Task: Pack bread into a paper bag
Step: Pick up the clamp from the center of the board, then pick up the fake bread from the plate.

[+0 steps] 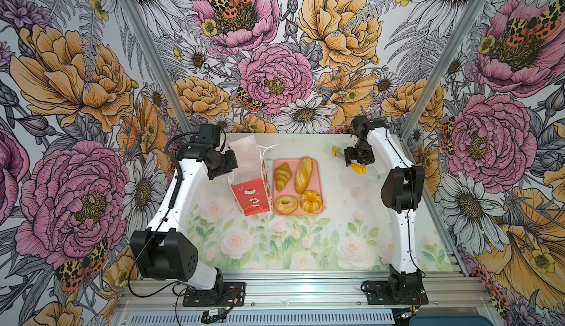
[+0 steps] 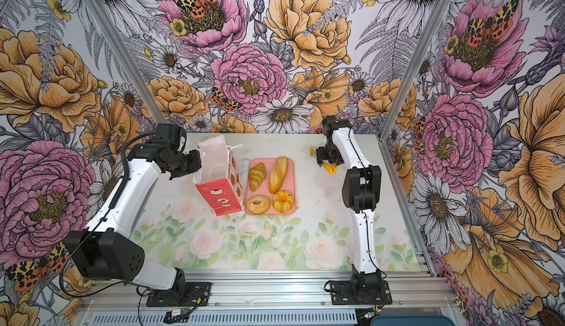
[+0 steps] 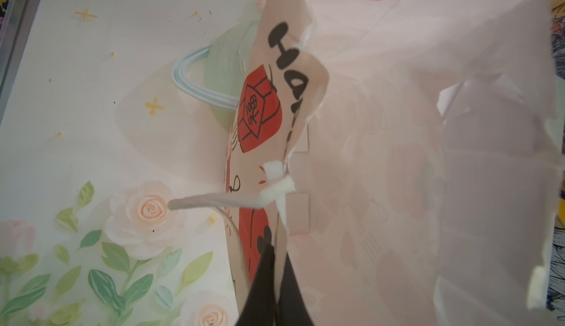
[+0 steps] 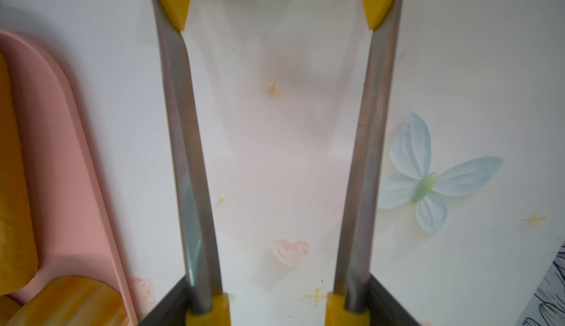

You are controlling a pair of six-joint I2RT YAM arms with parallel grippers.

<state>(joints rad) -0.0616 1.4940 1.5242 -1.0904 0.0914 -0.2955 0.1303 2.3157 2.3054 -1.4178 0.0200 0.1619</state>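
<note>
The paper bag (image 1: 251, 197), white with a red base, stands just left of the pink tray (image 1: 291, 163) with its mouth open. My left gripper (image 3: 276, 258) is shut on the bag's top edge, one finger on each side of the paper wall (image 3: 382, 162). On the tray lie four pieces of bread: a croissant (image 1: 282, 176), a long loaf (image 1: 303, 174), a bagel (image 1: 286, 204) and a fluted ring bun (image 1: 311, 200). My right gripper (image 4: 276, 306) hovers right of the tray at the back, open around yellow-tipped tongs (image 4: 183, 156). The tong arms stand spread with nothing between them.
The flowered mat (image 1: 305, 242) covers the table. Metal frame posts (image 1: 419, 95) and flowered walls close in the back and both sides. The bag's string handle (image 1: 269, 147) hangs over the mat behind the tray. In the right wrist view the tray edge (image 4: 79, 156) lies beside the tongs.
</note>
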